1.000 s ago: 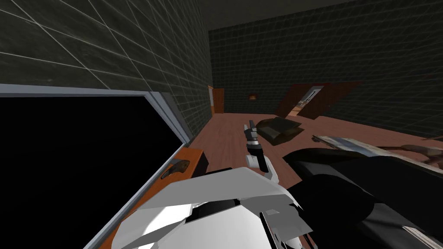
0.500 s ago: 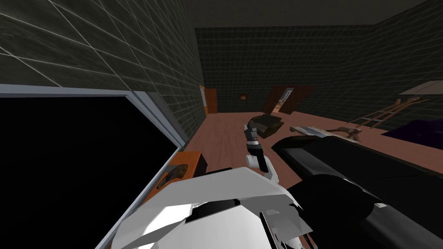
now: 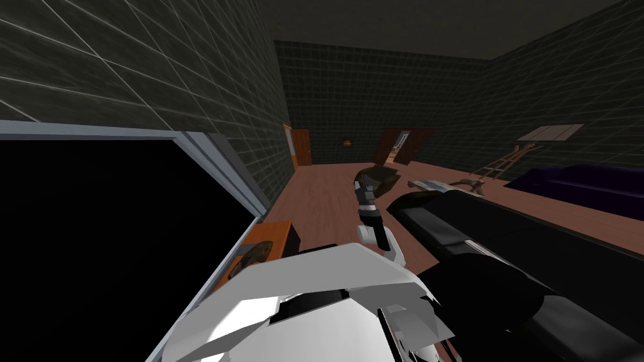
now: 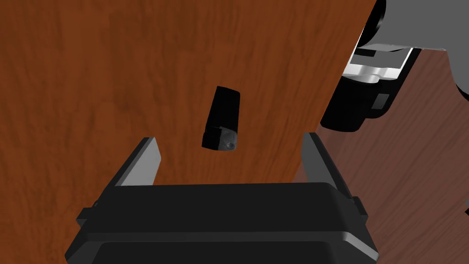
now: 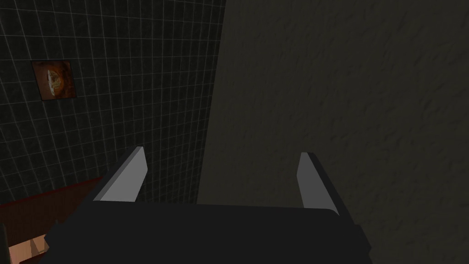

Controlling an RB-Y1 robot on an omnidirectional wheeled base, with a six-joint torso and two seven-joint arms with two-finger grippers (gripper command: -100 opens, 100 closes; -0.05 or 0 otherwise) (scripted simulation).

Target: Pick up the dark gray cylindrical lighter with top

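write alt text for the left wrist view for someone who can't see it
A small dark cylindrical lighter sits on an orange-brown wooden surface, centred in front of the open left gripper, whose two grey fingers stand wide apart and touch nothing. The surface's edge runs near one finger, with darker reddish floor beyond.

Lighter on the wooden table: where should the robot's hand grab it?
Probably around the middle of the lighter, coming straight on from where the open left gripper is. Its long body runs between the fingers, so they can close on its narrow sides.
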